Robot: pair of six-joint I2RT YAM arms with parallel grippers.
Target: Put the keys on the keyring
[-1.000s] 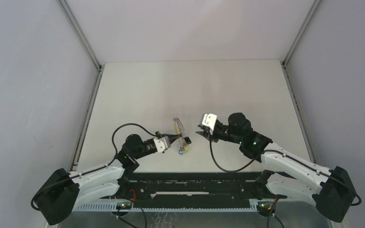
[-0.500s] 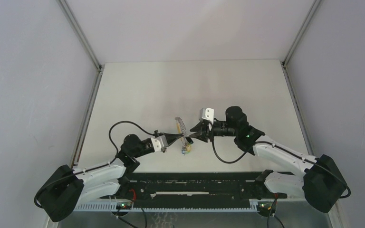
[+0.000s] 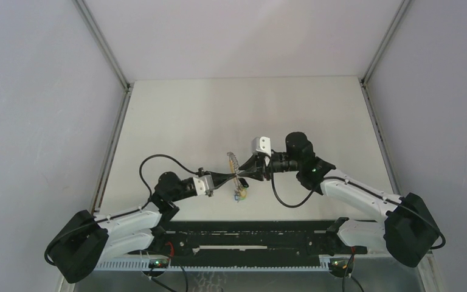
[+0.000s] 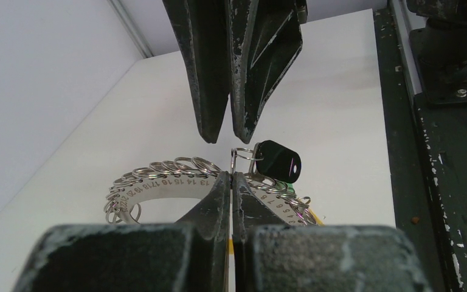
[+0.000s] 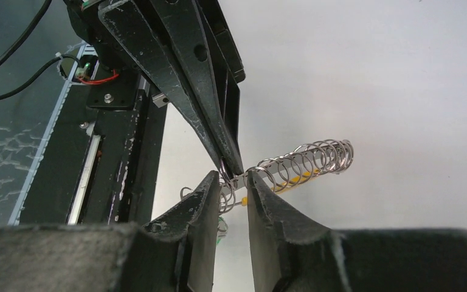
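Note:
The keyring (image 4: 158, 182) is a numbered metal band strung with many small wire rings, held up over the table. My left gripper (image 4: 231, 175) is shut on a thin wire ring near the band's middle. A black key (image 4: 278, 161) hangs from a wire loop just beyond those fingertips. Yellow and green keys (image 3: 239, 194) dangle below the keyring (image 3: 233, 162). My right gripper (image 5: 233, 181) meets the left one tip to tip. Its jaws stand narrowly apart, with the band and a few rings of the keyring (image 5: 307, 159) just beyond their tips. I see no clamp on them.
The black rail (image 3: 249, 234) of the arm bases runs along the near edge of the white table (image 3: 249, 109). Grey walls and metal frame posts (image 3: 106, 48) close in the left, right and far sides.
My right gripper has travelled left to the keyring and the left fingertips, and its jaws have narrowed. The left gripper has kept its hold and shifted slightly right.

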